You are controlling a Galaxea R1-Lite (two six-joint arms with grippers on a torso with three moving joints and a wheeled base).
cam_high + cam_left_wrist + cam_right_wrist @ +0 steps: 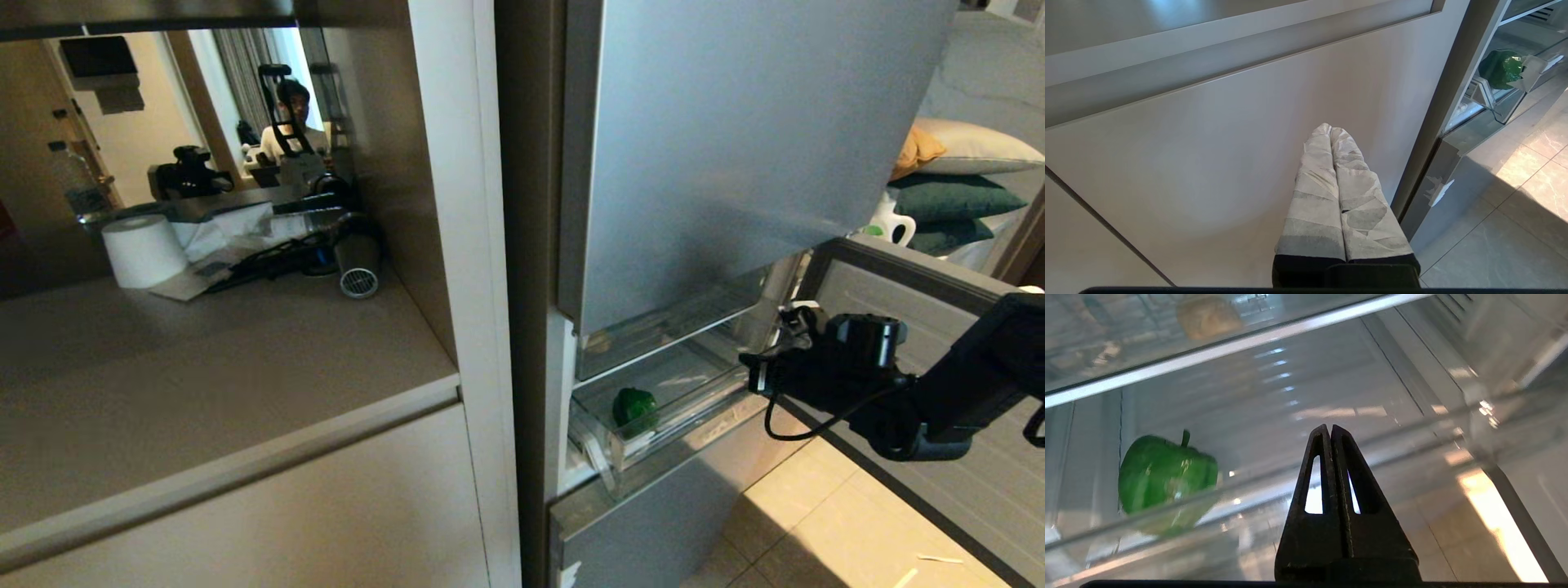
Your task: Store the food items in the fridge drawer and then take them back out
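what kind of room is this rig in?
Most likely a home kitchen opening onto a living area. A tall silver fridge stands beside a beige counter niche holding a paper roll, its clear drawer holds a green bell pepper, and cushions sit behind.

- Right gripper [1331, 430]: two matte black, wedge-shaped plastic fingers [1310, 486], each pierced by a narrow triangular slot; scuffed, dusty surfaces.
- Behind those fingers: a boxy black wrist housing [865, 343] with a thin black cable [808, 420] looping beneath it, then a black forearm link [988, 359].
- Left gripper [1330, 130]: two tapered fingers [1312, 192] wrapped in creased white-grey tape, black at the base.
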